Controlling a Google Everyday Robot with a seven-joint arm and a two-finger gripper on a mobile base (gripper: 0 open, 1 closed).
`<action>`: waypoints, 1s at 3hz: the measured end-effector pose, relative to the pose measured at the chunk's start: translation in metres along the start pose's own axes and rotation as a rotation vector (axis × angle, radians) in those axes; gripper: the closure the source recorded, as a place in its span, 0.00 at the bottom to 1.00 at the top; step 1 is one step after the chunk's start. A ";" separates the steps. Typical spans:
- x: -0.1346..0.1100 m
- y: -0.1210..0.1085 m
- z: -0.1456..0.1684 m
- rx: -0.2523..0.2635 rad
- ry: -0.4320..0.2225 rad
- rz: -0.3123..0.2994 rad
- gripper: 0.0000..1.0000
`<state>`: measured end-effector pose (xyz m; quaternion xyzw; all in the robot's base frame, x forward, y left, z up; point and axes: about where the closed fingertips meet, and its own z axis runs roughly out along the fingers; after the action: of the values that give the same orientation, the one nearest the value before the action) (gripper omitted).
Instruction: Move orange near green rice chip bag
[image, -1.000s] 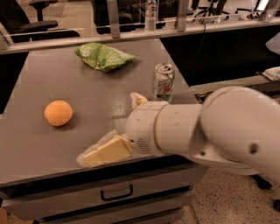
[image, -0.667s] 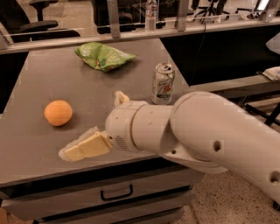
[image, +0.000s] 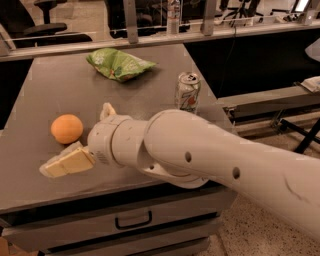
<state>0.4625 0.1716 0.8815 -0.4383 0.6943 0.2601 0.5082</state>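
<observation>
Camera view: orange just beside gripper

My claw, lower left in the frame, has matt, cream plastic fingers. My arm behind it is smooth, pale plastic with a soft sheen. The orange has a dull, even skin. The chip bag, upper middle, is crinkled glossy foil. The can is shiny metal, and the table is matt grey.
</observation>
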 end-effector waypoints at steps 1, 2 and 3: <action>0.007 0.000 0.033 -0.012 -0.007 0.006 0.00; 0.009 -0.005 0.055 -0.016 -0.018 0.010 0.00; 0.008 -0.019 0.067 0.004 -0.031 0.008 0.00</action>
<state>0.5106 0.2140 0.8523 -0.4303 0.6886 0.2674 0.5188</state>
